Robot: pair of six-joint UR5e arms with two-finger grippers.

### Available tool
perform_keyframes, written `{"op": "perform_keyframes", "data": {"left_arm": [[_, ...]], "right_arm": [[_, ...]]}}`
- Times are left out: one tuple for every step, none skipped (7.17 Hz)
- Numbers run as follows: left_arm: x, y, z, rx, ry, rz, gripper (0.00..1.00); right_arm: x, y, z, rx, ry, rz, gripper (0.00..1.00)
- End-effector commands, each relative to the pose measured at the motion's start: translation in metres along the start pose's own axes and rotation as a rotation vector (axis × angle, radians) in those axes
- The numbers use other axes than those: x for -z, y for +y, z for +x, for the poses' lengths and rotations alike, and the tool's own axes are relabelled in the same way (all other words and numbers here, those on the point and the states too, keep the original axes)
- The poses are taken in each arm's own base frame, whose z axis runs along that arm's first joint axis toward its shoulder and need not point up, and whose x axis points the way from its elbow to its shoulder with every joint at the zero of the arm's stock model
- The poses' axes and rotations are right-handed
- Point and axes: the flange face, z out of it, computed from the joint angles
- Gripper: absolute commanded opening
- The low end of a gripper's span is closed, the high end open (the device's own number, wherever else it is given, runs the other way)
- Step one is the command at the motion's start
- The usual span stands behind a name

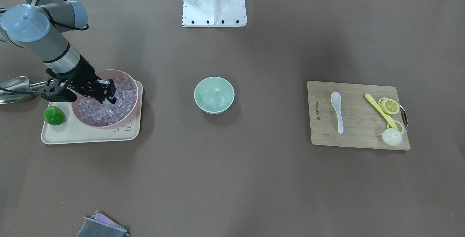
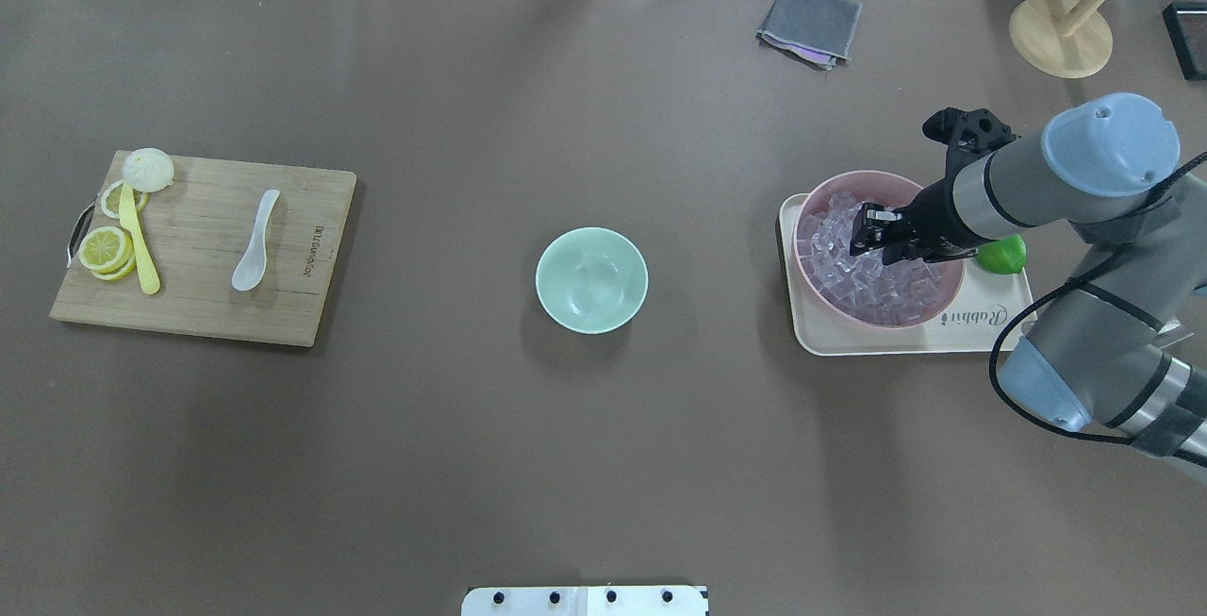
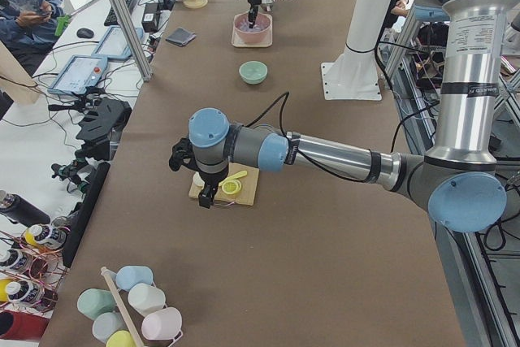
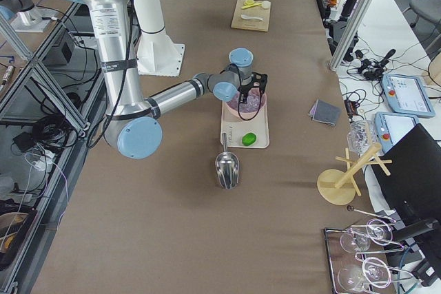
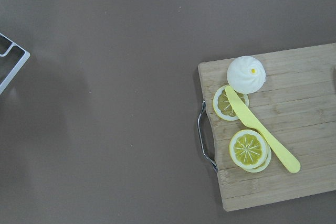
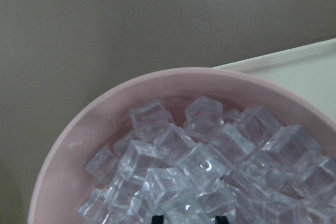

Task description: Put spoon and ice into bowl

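Note:
The white spoon (image 1: 337,110) lies on the wooden cutting board (image 1: 356,135), also seen from overhead (image 2: 256,241). The mint-green bowl (image 1: 214,94) stands empty at the table's middle. Many clear ice cubes (image 1: 94,111) fill the pink bowl (image 1: 117,72). My right gripper (image 1: 110,97) is down in the pink bowl among the cubes. In the right wrist view its fingertips (image 6: 157,217) stand apart over the ice (image 6: 199,161), and it is closing. My left gripper (image 3: 207,193) shows only in the exterior left view, above the board's end. I cannot tell whether it is open or shut.
The board also carries a yellow thin knife (image 1: 379,110), lemon slices (image 1: 390,106) and a white bun (image 1: 392,137). The pink bowl and a green lime (image 1: 54,115) sit on a cream tray (image 1: 87,135). A steel scoop (image 1: 14,89) lies beside the tray. A grey cloth (image 1: 100,228) lies at the table edge.

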Motion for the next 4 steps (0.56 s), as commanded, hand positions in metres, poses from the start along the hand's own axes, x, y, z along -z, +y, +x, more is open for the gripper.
{"op": "perform_keyframes", "data": {"left_arm": [[-0.003, 0.001, -0.003, 0.006, 0.001, -0.005, 0.98], [-0.003, 0.001, -0.003, 0.006, 0.001, -0.006, 0.98], [-0.002, 0.001, -0.003, 0.007, 0.000, -0.004, 0.98], [-0.002, 0.001, -0.002, 0.005, 0.001, -0.005, 0.98]], "right_arm": [[0.014, -0.004, -0.004, -0.001, -0.019, 0.005, 0.00], [0.011, -0.005, -0.001, -0.005, -0.011, 0.006, 0.00], [0.015, -0.004, -0.006, -0.004, -0.021, 0.007, 0.00], [0.024, -0.005, -0.017, -0.005, -0.043, 0.010, 0.00]]}}
